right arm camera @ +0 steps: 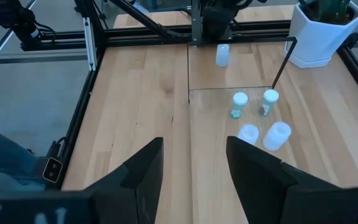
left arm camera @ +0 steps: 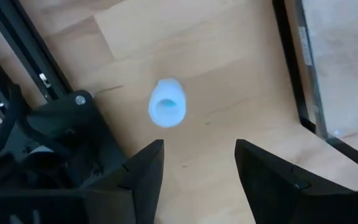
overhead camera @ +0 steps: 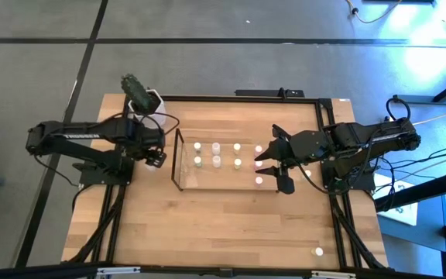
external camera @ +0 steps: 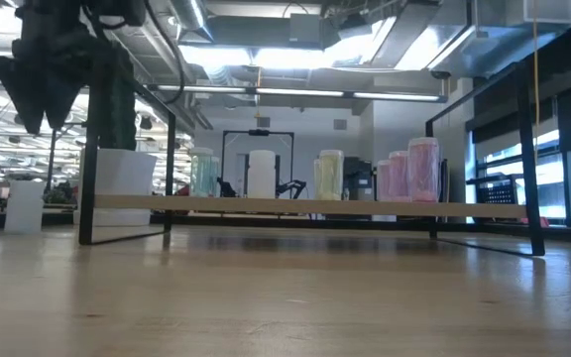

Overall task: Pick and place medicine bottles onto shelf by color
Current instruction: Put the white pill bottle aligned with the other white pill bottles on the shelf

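The clear shelf (overhead camera: 223, 164) with its dark wire frame stands mid-table and holds several pale bottles (overhead camera: 216, 161), which show greenish, white, yellowish and pink in the low view (external camera: 329, 176). One whitish bottle (left arm camera: 166, 103) stands upright on the table just outside the shelf's left end, and it also shows in the right wrist view (right arm camera: 222, 55). My left gripper (left arm camera: 197, 162) hovers open above it and touches nothing. My right gripper (overhead camera: 279, 160) is open and empty at the shelf's right end, beside the pink bottles (overhead camera: 259, 180). Another bottle (overhead camera: 318, 251) stands near the table's front right corner.
A white hexagonal plant pot (overhead camera: 147, 101) with a dark plant stands at the table's far left, close behind my left gripper. The shelf's dark frame post (left arm camera: 303, 74) runs close beside the lone bottle. Bare wood lies in front of the shelf (overhead camera: 207, 225).
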Action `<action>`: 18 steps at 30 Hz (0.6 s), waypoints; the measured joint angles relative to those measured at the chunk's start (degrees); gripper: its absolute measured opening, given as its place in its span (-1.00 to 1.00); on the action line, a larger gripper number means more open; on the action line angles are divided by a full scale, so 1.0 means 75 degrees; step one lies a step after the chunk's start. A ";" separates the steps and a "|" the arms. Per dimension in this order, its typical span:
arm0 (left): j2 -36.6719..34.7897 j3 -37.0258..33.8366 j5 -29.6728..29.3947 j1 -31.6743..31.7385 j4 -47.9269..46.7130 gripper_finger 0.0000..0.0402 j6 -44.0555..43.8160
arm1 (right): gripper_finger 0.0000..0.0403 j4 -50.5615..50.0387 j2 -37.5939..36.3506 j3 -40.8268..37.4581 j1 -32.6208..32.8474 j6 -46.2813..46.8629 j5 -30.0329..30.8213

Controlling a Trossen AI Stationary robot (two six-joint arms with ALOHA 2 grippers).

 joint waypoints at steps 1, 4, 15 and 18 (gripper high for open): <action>0.0000 -0.0062 -0.0051 0.0000 0.0057 -0.05 -0.0003 | -0.12 0.0000 0.0000 0.0000 0.0000 0.0000 0.0000; 0.0000 -0.0219 -0.0215 0.0000 0.0117 -0.05 -0.0247 | -0.12 -0.0033 0.0000 0.0000 0.0000 -0.0026 0.0000; 0.0000 -0.0577 -0.0242 0.0000 0.0177 -0.05 -0.0408 | -0.12 -0.0092 0.0000 0.0000 0.0000 -0.0032 0.0000; 0.0000 -0.0577 -0.0242 0.0000 0.0218 -0.05 -0.0411 | -0.12 -0.0094 0.0000 0.0000 0.0000 -0.0028 0.0000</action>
